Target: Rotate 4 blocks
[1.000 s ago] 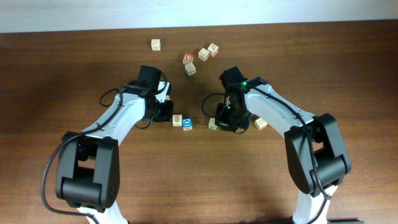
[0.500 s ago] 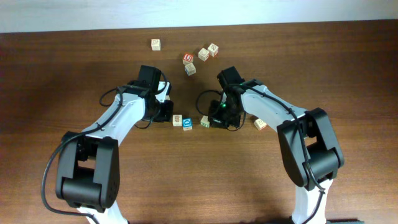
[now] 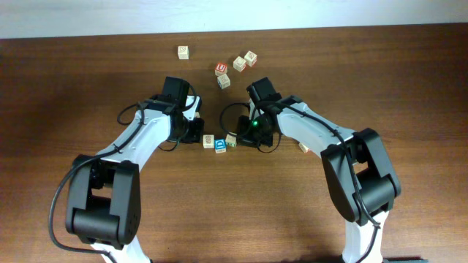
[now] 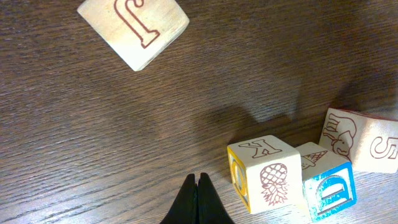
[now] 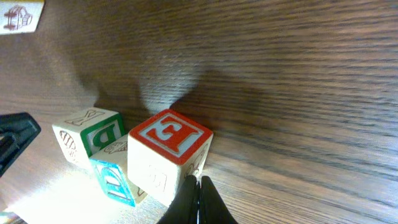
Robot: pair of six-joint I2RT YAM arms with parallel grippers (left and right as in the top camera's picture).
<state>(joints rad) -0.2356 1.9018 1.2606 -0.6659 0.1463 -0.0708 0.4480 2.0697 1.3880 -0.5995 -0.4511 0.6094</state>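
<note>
While both grippers sit low over the table (image 3: 409,88), we see three blocks bunched together. The blue block (image 3: 220,147) is our landmark. The K block (image 4: 264,173), pale with a pineapple on one face, touches it and lies between it and the left gripper (image 4: 197,198). The red block (image 5: 169,149) lies just beside the blue block on the opposite side. A pale block (image 3: 304,147) lies further off beyond the red block, half hidden under the right arm (image 3: 322,131).

The left gripper has its fingers pressed together on nothing, tips near the K block. The right gripper (image 5: 198,198) is likewise pinched closed and empty, tips at the red block's edge; we cannot tell whether they touch it.

Five loose blocks (image 3: 224,81) lie well apart from the blue block, toward the table's far edge. A J block (image 4: 134,25) also lies apart from it.
</note>
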